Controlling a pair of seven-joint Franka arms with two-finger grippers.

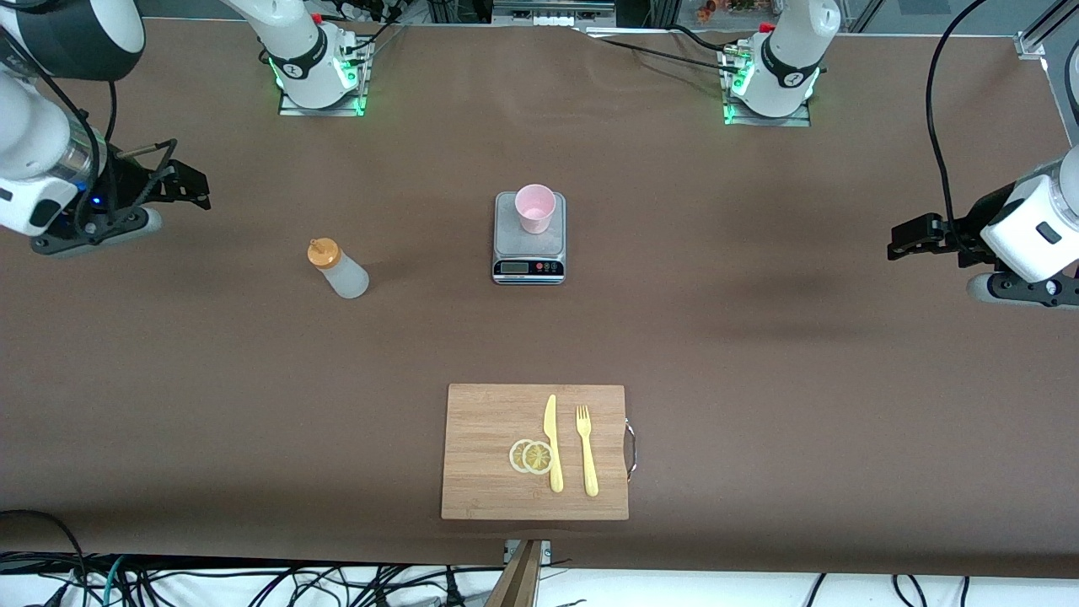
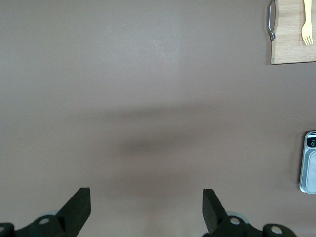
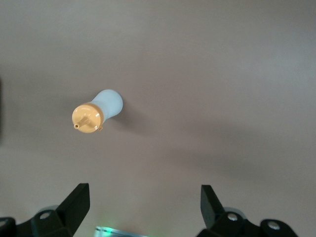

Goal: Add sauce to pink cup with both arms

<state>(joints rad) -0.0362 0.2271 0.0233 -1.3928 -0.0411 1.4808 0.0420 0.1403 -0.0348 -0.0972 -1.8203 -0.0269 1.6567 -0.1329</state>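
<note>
1. Right claw (image 1: 198, 187): wide, holding nothing, up over bare table (image 1: 759, 354) at the right arm's end. Arm moves slowly.
2. Left claw (image 1: 898, 244): wide too, nothing between its fingers (image 2: 79, 207), over bare table at the left arm's end. Waiting.
3. Sauce bottle (image 1: 339, 268): upright on the table, translucent whitish body, orange nozzle cap. It sits between the right claw and the scale, toward the right arm's end, and slightly nearer the front camera than the cup. Well apart from both claws. Right wrist view sees it from above, cap (image 3: 87, 117) toward the lens.
4. Pink cup (image 1: 535, 207): upright on the steel plate of the kitchen scale (image 1: 528, 253), on the part of the plate farthest from the front camera. Can't tell what is inside it.
5. Scale: mid-table, its display faces the front camera.
6. Wooden cutting board (image 1: 480, 455): nearer the front camera than the scale, metal handle on the edge toward the left arm's end.
7. On the board: two lemon slices (image 1: 531, 456) overlapping, yellow knife (image 1: 552, 443) just beside them, yellow fork (image 1: 587, 451) beside the knife.
</note>
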